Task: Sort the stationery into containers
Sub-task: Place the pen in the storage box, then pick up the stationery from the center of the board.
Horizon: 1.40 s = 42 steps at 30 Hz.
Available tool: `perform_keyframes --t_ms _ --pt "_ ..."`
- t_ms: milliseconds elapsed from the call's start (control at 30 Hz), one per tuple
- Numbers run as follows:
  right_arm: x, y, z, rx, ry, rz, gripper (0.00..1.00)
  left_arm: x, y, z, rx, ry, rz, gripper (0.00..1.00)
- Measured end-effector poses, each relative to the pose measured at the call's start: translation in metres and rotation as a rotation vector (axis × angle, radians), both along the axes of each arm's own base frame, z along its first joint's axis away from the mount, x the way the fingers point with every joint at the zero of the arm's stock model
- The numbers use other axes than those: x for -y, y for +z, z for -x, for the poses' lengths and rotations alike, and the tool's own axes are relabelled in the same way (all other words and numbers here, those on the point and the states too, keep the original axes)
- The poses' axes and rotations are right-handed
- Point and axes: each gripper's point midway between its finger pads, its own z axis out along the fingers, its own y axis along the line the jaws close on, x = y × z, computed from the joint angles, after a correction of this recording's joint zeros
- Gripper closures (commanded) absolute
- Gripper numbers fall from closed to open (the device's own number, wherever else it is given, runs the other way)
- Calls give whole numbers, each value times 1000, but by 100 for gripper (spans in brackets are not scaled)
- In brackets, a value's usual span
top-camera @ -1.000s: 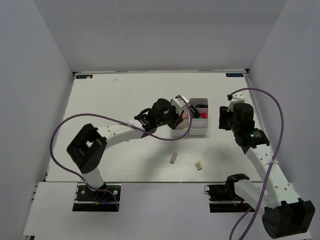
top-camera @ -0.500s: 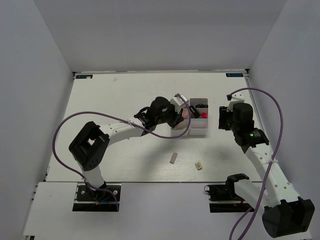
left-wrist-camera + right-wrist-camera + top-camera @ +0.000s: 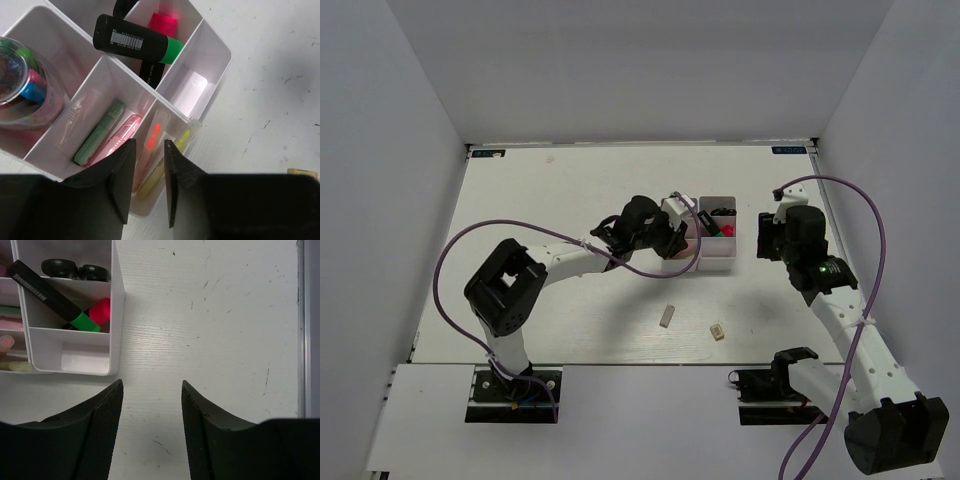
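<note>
**Left gripper over the bins with its jaws parted; right gripper parted and empty beside them.**

The left part of the table [image 3: 520, 230] is bare out to the left wall, giving free room there. The left arm reaches rightward across the middle. The left gripper [image 3: 148, 165] hangs over the left side of the bins [image 3: 116, 315], its jaws a narrow gap apart with nothing clamped. Below the gap a pink stick [image 3: 151, 140] and a cream stick [image 3: 175, 150] lie in one compartment. A mint-green marker [image 3: 100, 132] and a pink marker [image 3: 120, 137] lie in the adjoining one. A black-green marker [image 3: 137, 40] lies tilted across a divider. The scissors [image 3: 75, 268] sit in the far-right compartment. Nearer than the bins, a grey block [image 3: 666, 316] and a tan block [image 3: 718, 332] lie apart on the table. The right gripper [image 3: 151, 390] hovers over bare surface just right of the bins, jaws wide and holding nothing, with the table edge [image 3: 300, 340] further right.
</note>
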Motion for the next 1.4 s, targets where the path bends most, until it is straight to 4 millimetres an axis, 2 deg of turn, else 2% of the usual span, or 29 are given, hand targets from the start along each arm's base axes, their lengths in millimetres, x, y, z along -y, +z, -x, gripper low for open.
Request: perform_keyframes --t_ms 67,200,233,300,333,367,400,467,500,533,567,600,633,700,733,800,833,867,967,1067,1133,1200,1400 --pt "0 -1 0 -3 0 1 45 -1 -3 1 -4 -3 -1 52" --pt "0 -1 0 -5 2 -1 44 -3 -8 4 -15 -4 -6 51" --pt "-1 -1 0 -5 4 -1 40 -3 -8 4 -15 -4 -6 51" --pt "-2 -1 0 -6 16 0 42 -3 -7 6 -16 -4 -3 58" --pt "-4 -1 0 -6 32 2 54 -3 -3 7 -14 -4 2 67" --pt "-6 -1 1 -6 54 5 100 -4 2 10 -11 -4 10 78" --pt "-9 -2 1 -4 85 8 100 -4 10 12 -3 0 19 98" --pt "-20 -6 7 -12 159 -11 100 -5 33 22 0 17 40 100" --pt "-28 -10 13 -27 227 -18 79 -7 48 28 0 33 52 100" --pt "-37 -14 18 -49 286 -37 56 -9 63 34 -10 52 60 92" --pt "-48 -20 25 -87 361 -57 40 -11 78 41 -37 76 62 76" --pt "-58 -28 33 -141 430 -76 35 -14 93 46 -57 98 68 47" --pt "-66 -33 42 -200 486 -98 34 -19 105 51 -85 127 64 41" --pt "-82 -43 56 -326 590 -150 34 -37 119 60 -157 206 42 36" --pt "-88 -49 63 -389 625 -176 34 -51 118 66 -190 246 16 30" --pt "-95 -59 78 -489 668 -206 38 -82 102 81 -246 317 -65 23" --pt "-97 -64 88 -549 680 -219 40 -105 84 91 -277 362 -122 12" --pt "-99 -70 98 -607 689 -224 40 -128 69 102 -296 398 -181 9" --pt "-105 -83 119 -743 700 -226 43 -191 26 130 -343 501 -299 6" --pt "-112 -95 137 -847 725 -199 43 -240 5 144 -357 600 -332 5" --pt "-116 -103 147 -889 749 -150 43 -259 3 146 -351 656 -306 5" --pt "-116 -110 159 -937 759 -101 43 -269 1 146 -342 688 -276 5" --pt "-109 -130 168 -1018 722 48 42 -279 -13 150 -370 713 -243 5"
